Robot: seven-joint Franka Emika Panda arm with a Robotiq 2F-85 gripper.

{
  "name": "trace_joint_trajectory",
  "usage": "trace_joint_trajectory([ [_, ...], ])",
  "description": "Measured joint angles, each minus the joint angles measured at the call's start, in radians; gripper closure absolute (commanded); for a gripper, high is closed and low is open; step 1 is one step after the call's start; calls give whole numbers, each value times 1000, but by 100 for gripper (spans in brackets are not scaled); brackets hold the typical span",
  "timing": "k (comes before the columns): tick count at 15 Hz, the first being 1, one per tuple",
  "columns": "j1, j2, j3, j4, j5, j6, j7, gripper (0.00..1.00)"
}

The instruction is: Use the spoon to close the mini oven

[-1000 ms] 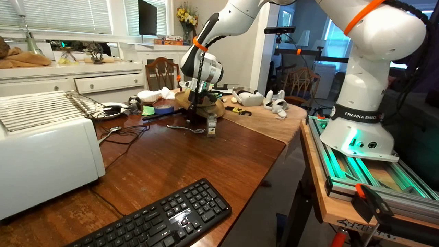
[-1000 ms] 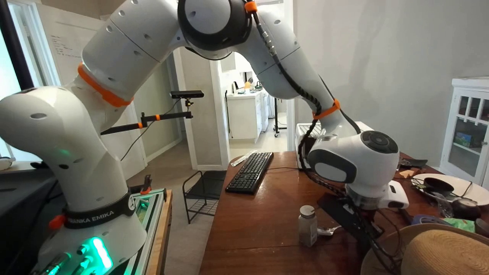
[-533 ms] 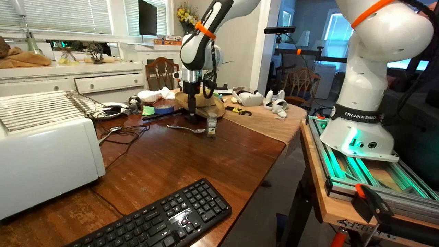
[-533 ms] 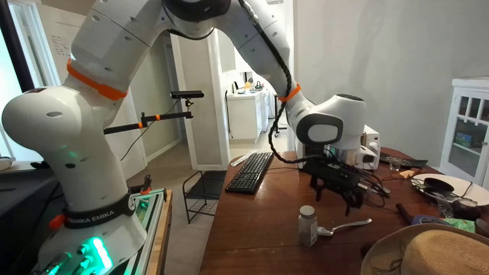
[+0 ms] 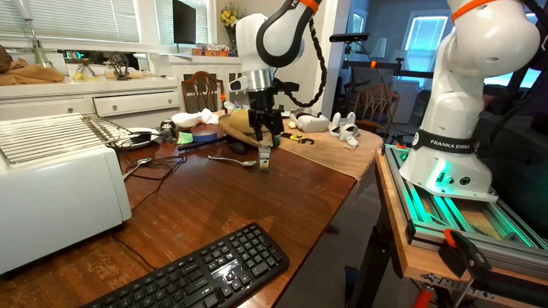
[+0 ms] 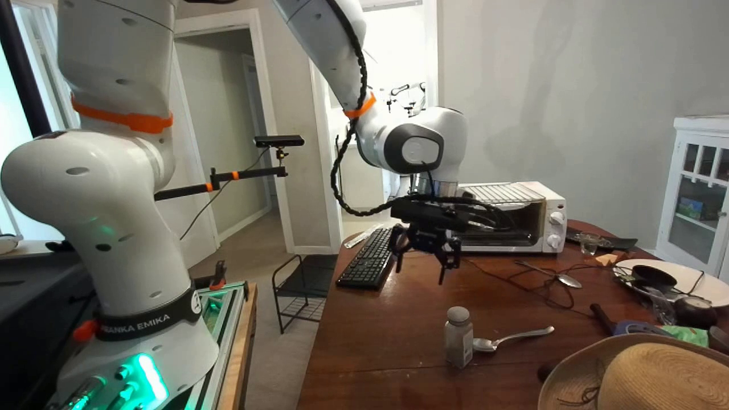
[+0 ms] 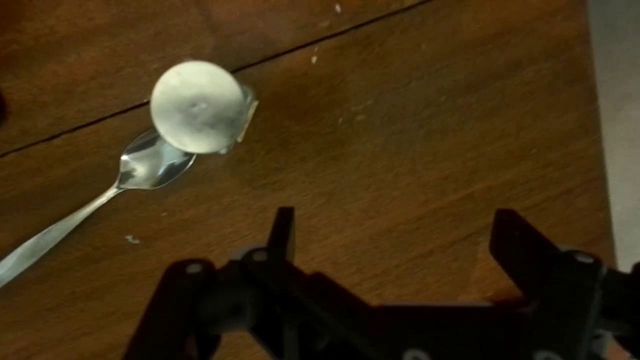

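Two silvery spoons lie on the table. One spoon [image 6: 512, 336] [image 7: 142, 167] rests with its bowl against or beside a small jar [image 6: 459, 339]. A second spoon [image 6: 568, 281] [image 5: 144, 161] lies among black cables near the mini oven [image 6: 553, 230] [image 5: 60, 196]. The oven is white, with a wire rack on top; its front is partly behind my cables, and how its door stands I cannot tell. My gripper [image 6: 420, 273] [image 5: 267, 139] [image 7: 395, 212] points down above the table, fingers wide apart with nothing between them, well above both spoons.
A black keyboard [image 6: 373, 256] lies along the table edge. The pale-lidded jar [image 7: 197, 107] stands upright close to the gripper. A straw hat [image 6: 660, 376], a white plate [image 6: 712, 285] and a dark handled tool [image 6: 602, 319] crowd the far side.
The arm has swung back from beside the hat and tilted upright, lifting the gripper away from the handle of the spoon by the jar. The oven front came into view; both spoons stayed put.
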Motion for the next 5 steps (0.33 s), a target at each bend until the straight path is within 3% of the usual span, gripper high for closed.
trace_joint_trajectory([
  [2,-12,-95,20,-99,29,3,-29,0],
  [5,-48,-244,16,-251,190,88,-80,0],
])
